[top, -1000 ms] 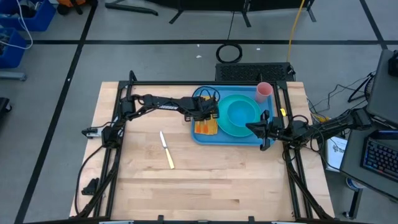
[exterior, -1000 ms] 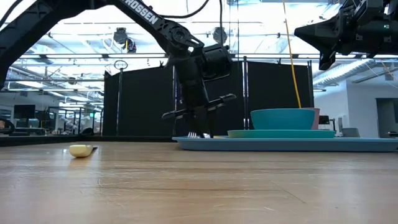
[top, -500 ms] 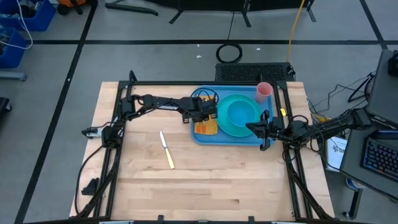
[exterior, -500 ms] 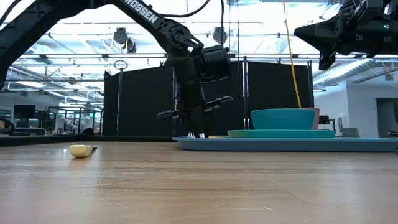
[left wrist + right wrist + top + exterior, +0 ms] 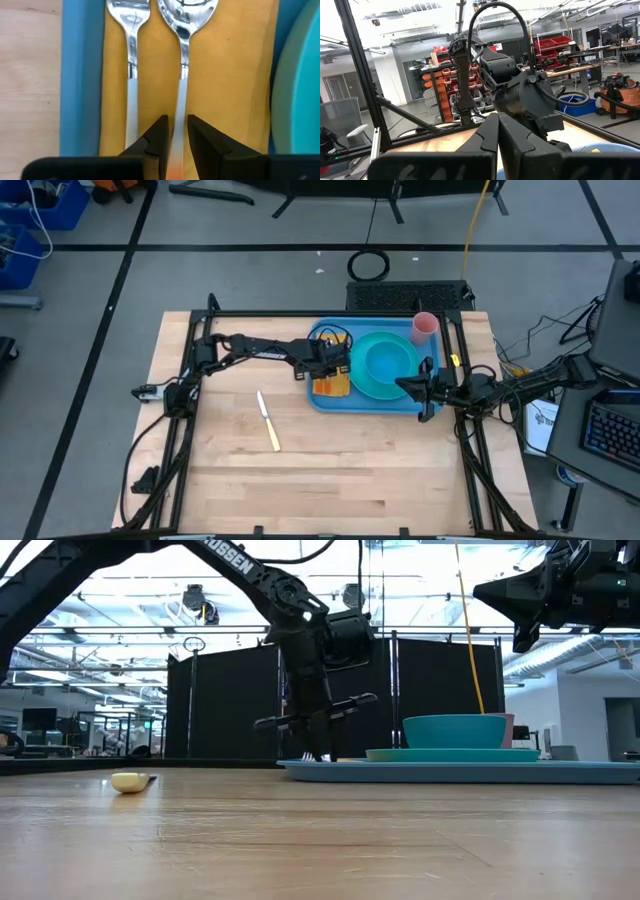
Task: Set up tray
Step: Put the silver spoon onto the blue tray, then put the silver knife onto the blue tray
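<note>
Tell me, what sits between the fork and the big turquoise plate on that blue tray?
A spoon lies there, beside the fork on the yellow napkin, with the plate beyond. The left wrist view shows it; the left pincer straddles its handle.

Left arm is stretched out from its base on the left side toward the middle of the table, wrist bent down so the left gripper points pretty much straight at the surface. Its two dark fingers sit close together with just a thin gap between them (not fully shut, there's something slim in that gap). Right arm comes in from the right edge and hangs up above the table, right gripper with its fingers pressed fully together, holding nothing.
</note>
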Robot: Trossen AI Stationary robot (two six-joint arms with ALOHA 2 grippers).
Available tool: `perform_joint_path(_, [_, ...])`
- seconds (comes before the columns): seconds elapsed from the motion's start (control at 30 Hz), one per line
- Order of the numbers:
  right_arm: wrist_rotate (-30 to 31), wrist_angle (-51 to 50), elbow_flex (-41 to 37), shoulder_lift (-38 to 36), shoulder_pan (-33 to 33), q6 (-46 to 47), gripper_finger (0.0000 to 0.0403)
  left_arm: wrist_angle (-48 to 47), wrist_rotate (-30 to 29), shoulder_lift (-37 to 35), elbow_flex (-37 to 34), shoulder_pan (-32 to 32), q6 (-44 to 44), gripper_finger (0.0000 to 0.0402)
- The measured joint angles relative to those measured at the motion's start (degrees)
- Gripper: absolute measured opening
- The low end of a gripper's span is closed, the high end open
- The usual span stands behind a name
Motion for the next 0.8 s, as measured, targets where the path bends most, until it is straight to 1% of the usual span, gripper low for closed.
perform_joint_path(0.17, [0.0, 0.0, -0.02, 0.0, -0.02, 0.0, 0.0, 0.12, -0.55, -0.32, -0.02, -0.19, -0.62, 0.0076])
perform_joint_path(0.33, [0.01, 0.0, -0.02, 0.0, -0.02, 0.0, 0.0, -0.07, -2.91, -1.1, -0.07, -0.83, -1.09, 0.0076])
perform_joint_path(0.53, [0.0, 0.0, -0.02, 0.0, 0.0, 0.01, 0.0, 0.03, -3.03, -2.07, -0.04, -1.31, -1.64, 0.0076])
perform_joint_path(0.63, [0.0, 0.0, 0.0, 0.0, -0.01, 0.02, 0.0, -0.44, -4.77, -2.93, -0.04, -1.87, -2.63, 0.0076])
perform_joint_path(0.8, [0.02, -0.07, -0.02, 0.0, 0.0, 0.02, 0.0, -4.83, -8.14, -5.34, -0.04, -3.32, -5.87, 0.0076])
